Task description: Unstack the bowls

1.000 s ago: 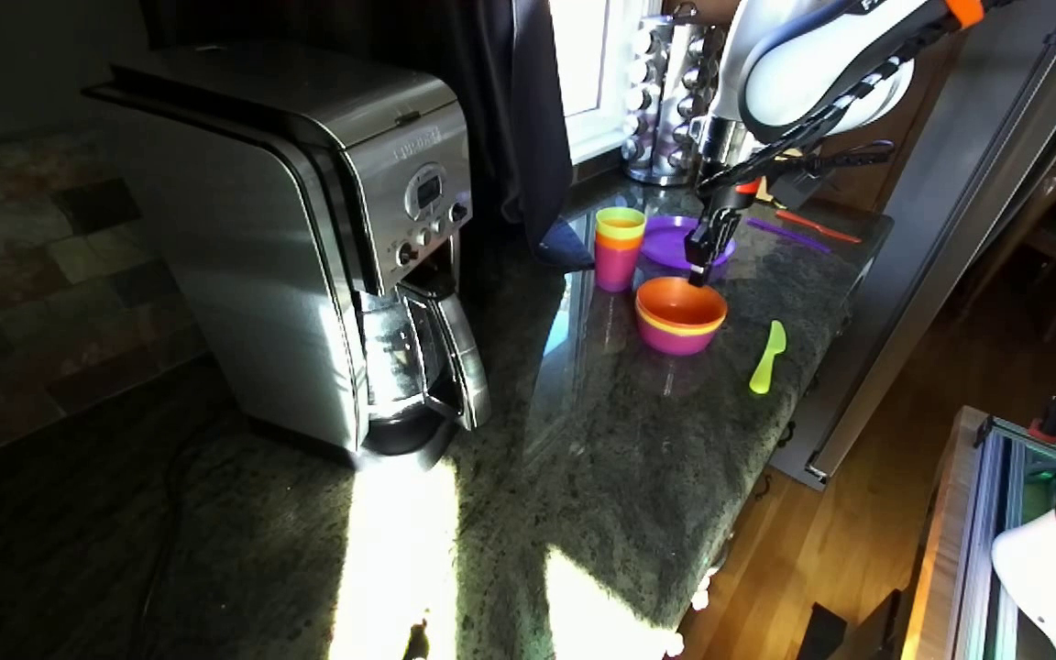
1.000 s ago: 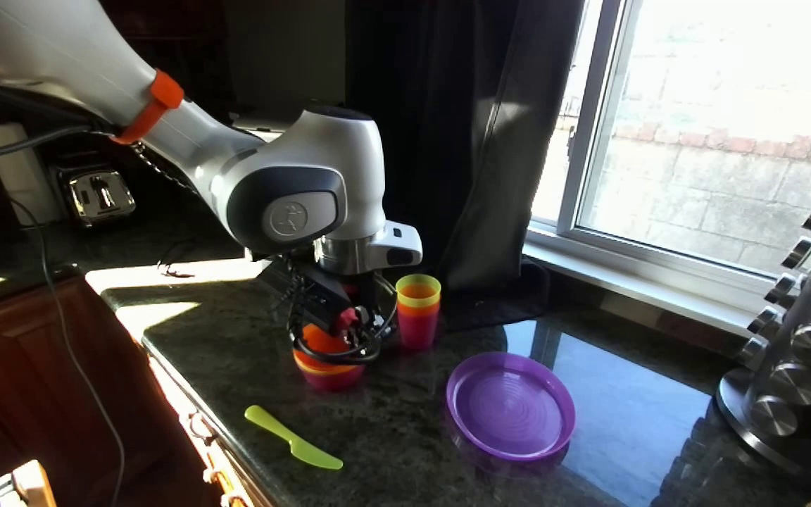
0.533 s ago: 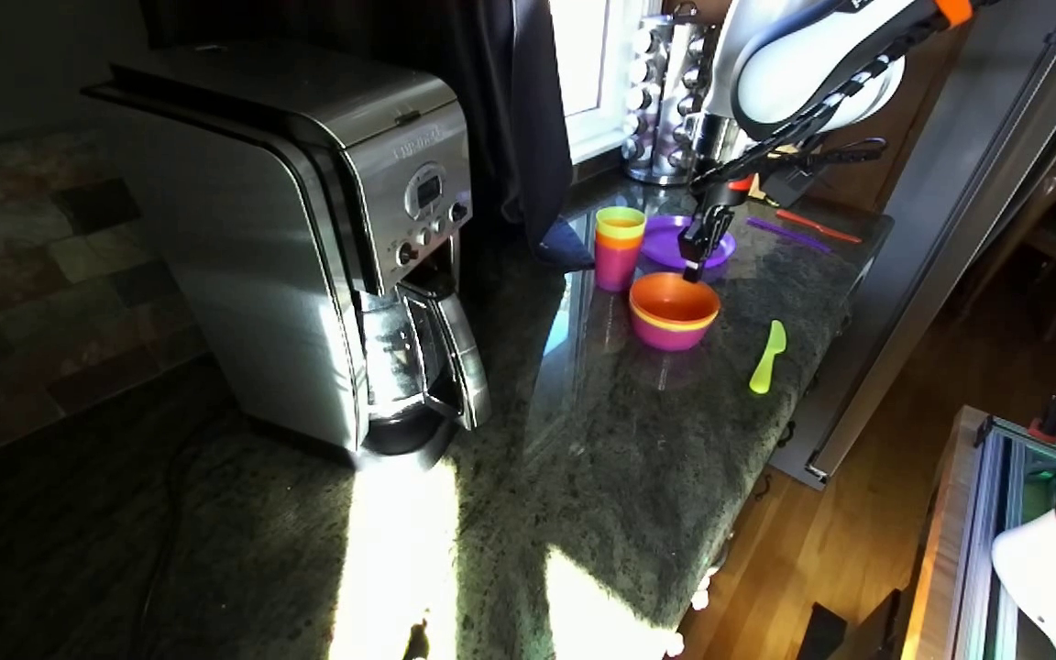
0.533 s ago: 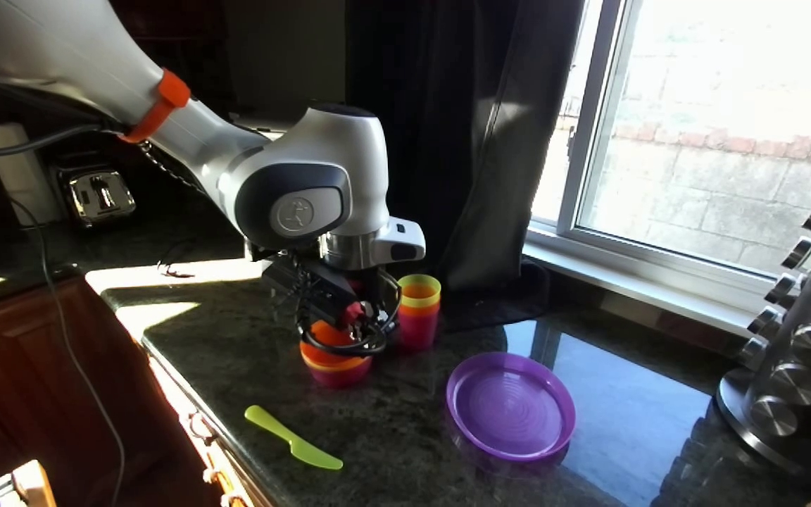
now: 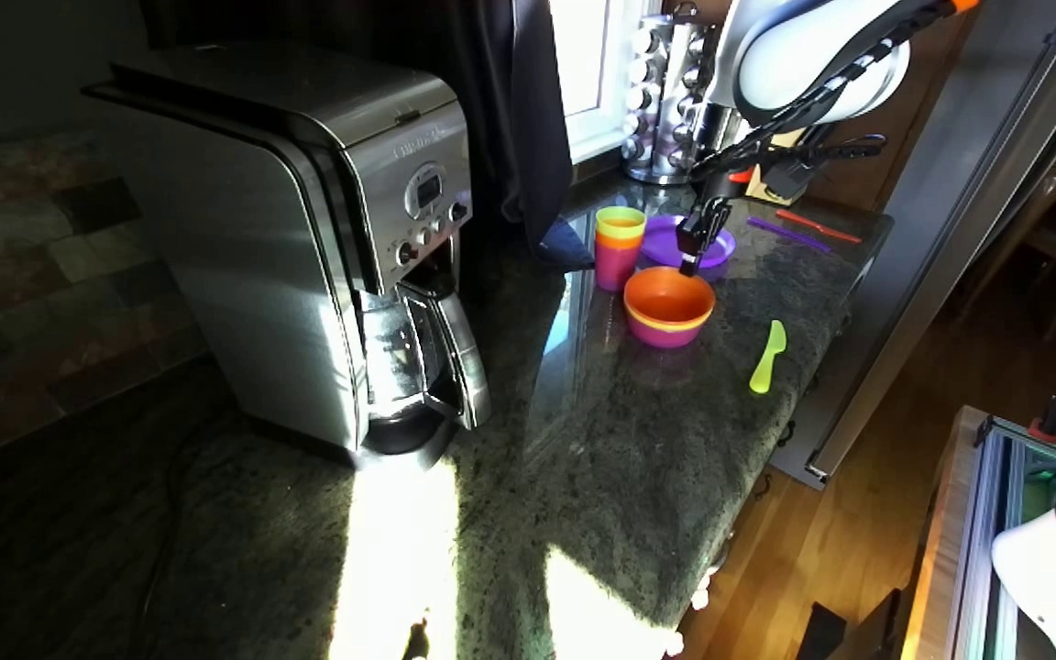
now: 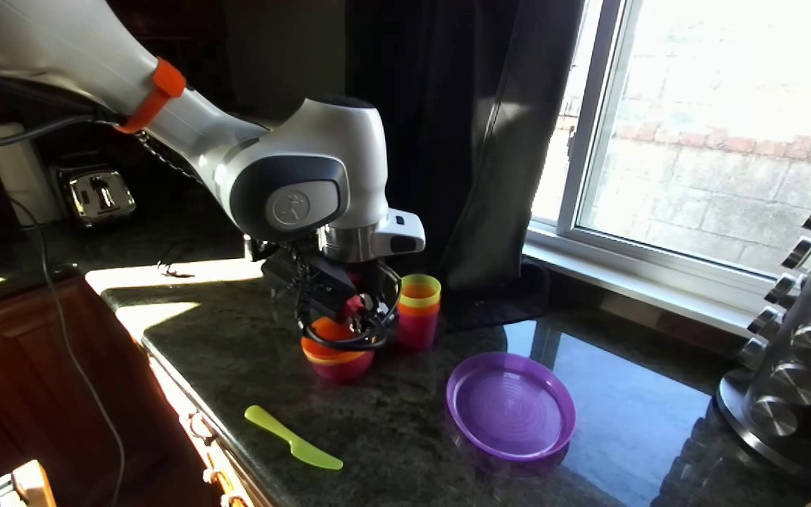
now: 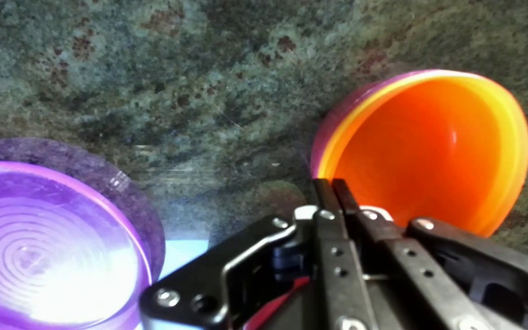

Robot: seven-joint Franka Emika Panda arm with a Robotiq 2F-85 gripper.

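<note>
The bowls are nested in one stack. The orange bowl (image 5: 665, 293) is on top, and the purple bowl (image 5: 661, 337) is at the bottom. A thin yellow-looking band (image 5: 670, 326) between them looks like the rim of the lime-green bowl. In the wrist view the orange bowl's inside (image 7: 410, 146) fills the right, tilted. My gripper (image 7: 330, 181) is shut on the stack's near rim, one finger inside and one outside. How many rims are pinched is hidden. In an exterior view the gripper (image 5: 689, 266) is at the rim. I cannot tell whether the stack is off the counter.
Stacked cups (image 5: 619, 249) stand close behind the bowls, by the dark curtain. A purple plate (image 6: 511, 408) lies near the gripper. A lime-green knife (image 6: 293, 438) lies near the counter edge. A coffee maker (image 5: 244, 211) and a spice rack (image 6: 800, 345) stand on the counter.
The gripper and the whole bowl stack have moved together, slightly left and up in an exterior view. The bottom bowl still moves with the others. Cups, plate and knife have not moved.
</note>
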